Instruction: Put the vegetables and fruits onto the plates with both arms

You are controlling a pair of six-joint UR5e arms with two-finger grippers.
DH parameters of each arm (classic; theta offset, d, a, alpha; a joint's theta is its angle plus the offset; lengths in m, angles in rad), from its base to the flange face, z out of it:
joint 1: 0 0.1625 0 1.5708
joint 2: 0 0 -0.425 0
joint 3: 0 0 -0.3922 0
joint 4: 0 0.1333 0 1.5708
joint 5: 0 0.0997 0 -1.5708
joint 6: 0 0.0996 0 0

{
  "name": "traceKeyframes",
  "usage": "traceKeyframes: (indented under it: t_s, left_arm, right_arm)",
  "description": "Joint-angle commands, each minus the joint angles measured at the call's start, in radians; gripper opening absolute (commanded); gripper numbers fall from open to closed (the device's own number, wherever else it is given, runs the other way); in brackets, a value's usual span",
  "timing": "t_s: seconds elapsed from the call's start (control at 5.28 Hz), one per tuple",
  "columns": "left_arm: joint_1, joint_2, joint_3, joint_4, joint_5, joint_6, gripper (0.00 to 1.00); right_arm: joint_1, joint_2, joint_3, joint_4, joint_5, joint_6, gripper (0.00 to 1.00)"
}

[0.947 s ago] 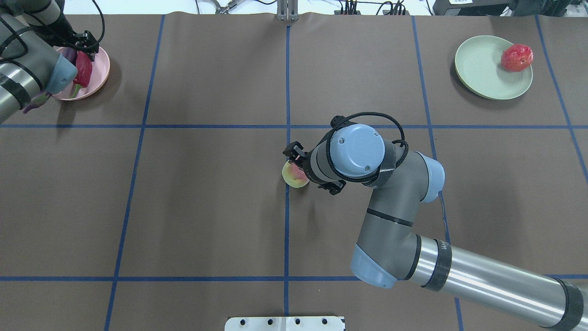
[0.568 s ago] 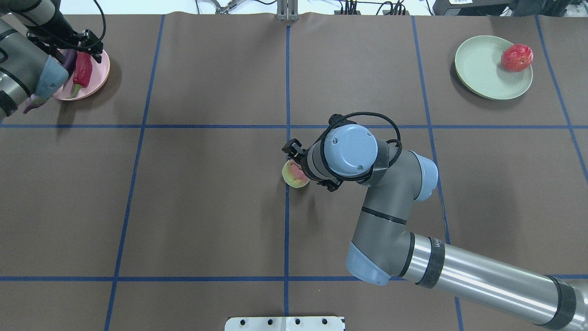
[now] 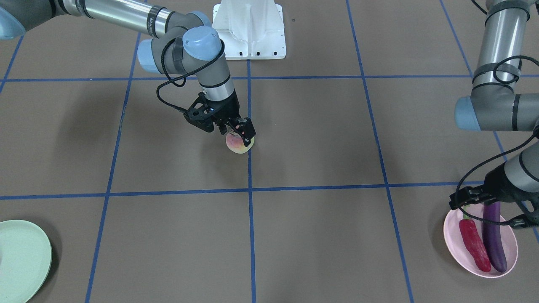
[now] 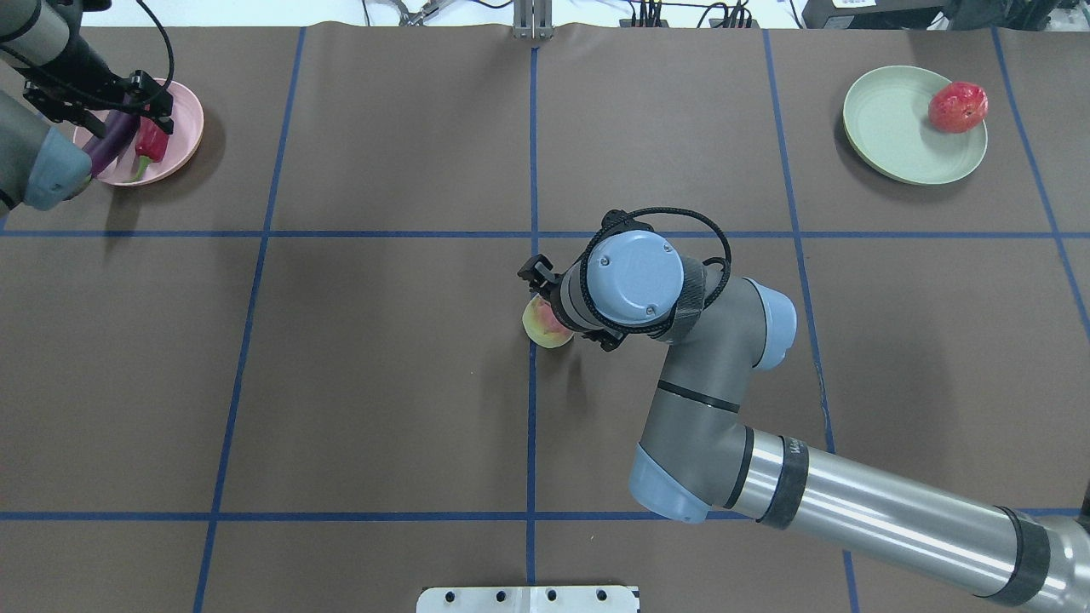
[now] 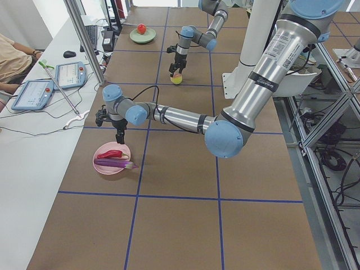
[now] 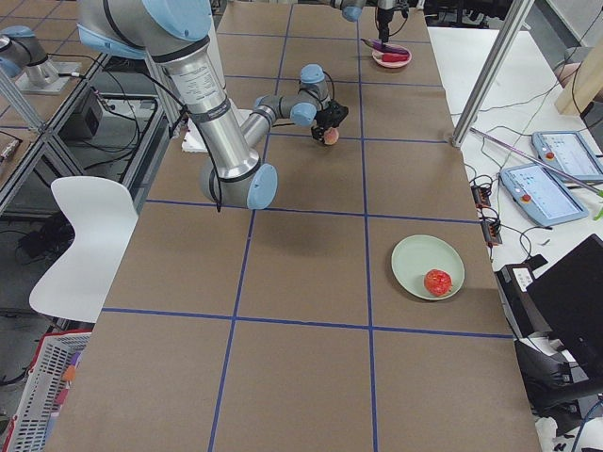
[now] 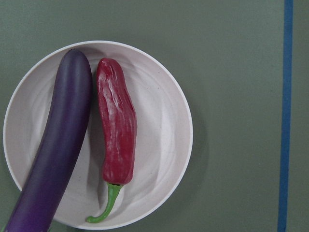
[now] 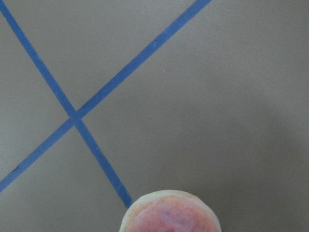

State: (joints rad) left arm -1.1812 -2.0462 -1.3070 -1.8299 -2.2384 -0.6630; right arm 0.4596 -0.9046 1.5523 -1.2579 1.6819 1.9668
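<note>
The peach point(image 4: 542, 327) sits on the table's centre, by a blue tape line. My right gripper point(image 3: 234, 132) hangs open right over it, jaws on either side; the peach's top shows at the bottom edge of the right wrist view point(image 8: 169, 217). The pink plate point(image 4: 183, 128) at the far left holds the purple eggplant point(image 7: 58, 154) and the red chili point(image 7: 116, 130) side by side. My left gripper point(image 3: 484, 202) is open and empty above that plate. The mint green plate point(image 4: 894, 128) at the far right holds the pomegranate point(image 4: 958, 106) on its rim side.
Blue tape lines divide the brown table into squares. The white robot base point(image 3: 248, 33) stands at the robot's edge. Tablets point(image 5: 56, 79) and cables lie on a side bench beyond the table's far edge.
My right arm has barely moved, its gripper still over the peach. My left arm has drawn back from the pink plate, uncovering the eggplant and chili.
</note>
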Motion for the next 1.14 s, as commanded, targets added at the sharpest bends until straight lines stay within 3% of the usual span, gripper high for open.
traceKeyframes:
  t_s: [0.0,0.19,0.38,0.57,0.76,0.95]
  left_arm:
    - [-0.011,0.176,-0.277,0.089,-0.012,0.002,1.00]
    - [-0.018,0.237,-0.357,0.089,-0.071,0.002,1.00]
    - [-0.029,0.251,-0.371,0.089,-0.075,0.000,1.00]
    - [-0.029,0.250,-0.371,0.089,-0.075,0.000,1.00]
    - [-0.031,0.250,-0.380,0.089,-0.073,-0.001,1.00]
    - [-0.031,0.248,-0.380,0.089,-0.073,-0.001,1.00]
  right_arm:
    - [-0.004,0.012,-0.032,0.005,-0.001,-0.002,1.00]
    - [-0.004,0.016,-0.069,0.062,-0.001,-0.002,0.99]
    - [-0.004,0.024,-0.077,0.067,-0.002,0.003,0.68]
    - [-0.004,0.020,-0.072,0.069,0.002,0.004,0.01]
    - [0.043,-0.023,-0.019,0.063,0.050,-0.008,0.00]
    - [0.191,-0.084,0.021,0.058,0.158,-0.129,0.00]
